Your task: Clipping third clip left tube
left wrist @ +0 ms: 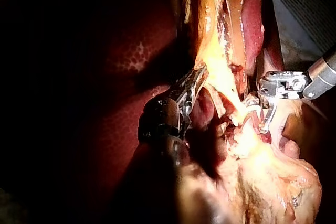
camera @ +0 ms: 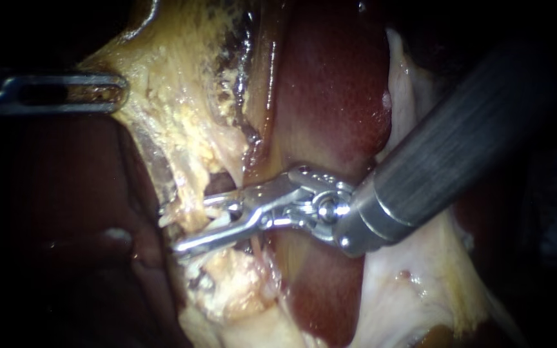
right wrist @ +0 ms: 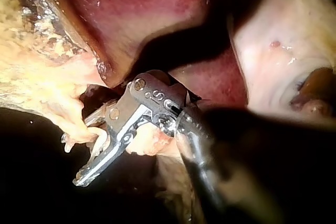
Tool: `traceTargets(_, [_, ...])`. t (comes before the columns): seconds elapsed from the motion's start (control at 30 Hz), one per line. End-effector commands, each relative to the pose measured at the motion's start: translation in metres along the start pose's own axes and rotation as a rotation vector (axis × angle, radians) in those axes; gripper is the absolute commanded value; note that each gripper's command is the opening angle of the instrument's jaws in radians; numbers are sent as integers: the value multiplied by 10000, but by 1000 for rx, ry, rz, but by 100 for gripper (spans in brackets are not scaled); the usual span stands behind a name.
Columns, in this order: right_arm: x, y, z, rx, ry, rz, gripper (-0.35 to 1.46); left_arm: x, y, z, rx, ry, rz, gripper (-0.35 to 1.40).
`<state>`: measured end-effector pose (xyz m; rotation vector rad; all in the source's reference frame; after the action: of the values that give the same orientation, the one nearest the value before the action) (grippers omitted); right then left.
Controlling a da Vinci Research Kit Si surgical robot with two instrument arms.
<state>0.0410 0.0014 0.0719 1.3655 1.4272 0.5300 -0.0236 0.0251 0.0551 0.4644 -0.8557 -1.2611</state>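
Tube (camera: 214, 212), a pale strand running through yellow tissue (camera: 182, 109) just left of the liver (camera: 330, 96), sits between the right instrument's jaws. Farthest left of the liver, the left instrument (camera: 117, 90) has its jaws closed on the edge of the yellow tissue, which is drawn taut toward it. The right instrument (camera: 192, 224) crosses in front of the liver from the right. Its jaws are apart, one on each side of the tube; whether they press on it cannot be told.

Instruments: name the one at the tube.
The right instrument: its tip straddles the tube, whereas the left instrument holds yellow tissue well apart.
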Motion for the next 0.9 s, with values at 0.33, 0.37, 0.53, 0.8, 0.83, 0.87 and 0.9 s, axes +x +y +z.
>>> traceTargets(0.33, [5,17,12,-27,28,0,48,3,-2,6,-7,-6,-1,-35])
traceTargets(0.37, [6,20,12,-32,33,0,47,3,-3,6,-8,-7,-1,-35])
traceTargets(0.53, [10,31,9,-67,60,29,44,5,-14,6,-8,-7,-4,-35])
traceTargets(0.8, [19,37,5,-111,94,90,38,7,-22,6,-4,-4,-6,-35])
traceTargets(0.83, [21,36,5,-116,98,97,37,7,-22,6,-4,-4,-6,-35])
traceTargets(0.87, [24,35,5,-117,100,98,37,7,-22,6,-4,-4,-6,-35])
traceTargets(0.9, [26,34,4,-122,105,100,37,7,-22,6,-4,-4,-6,-35])
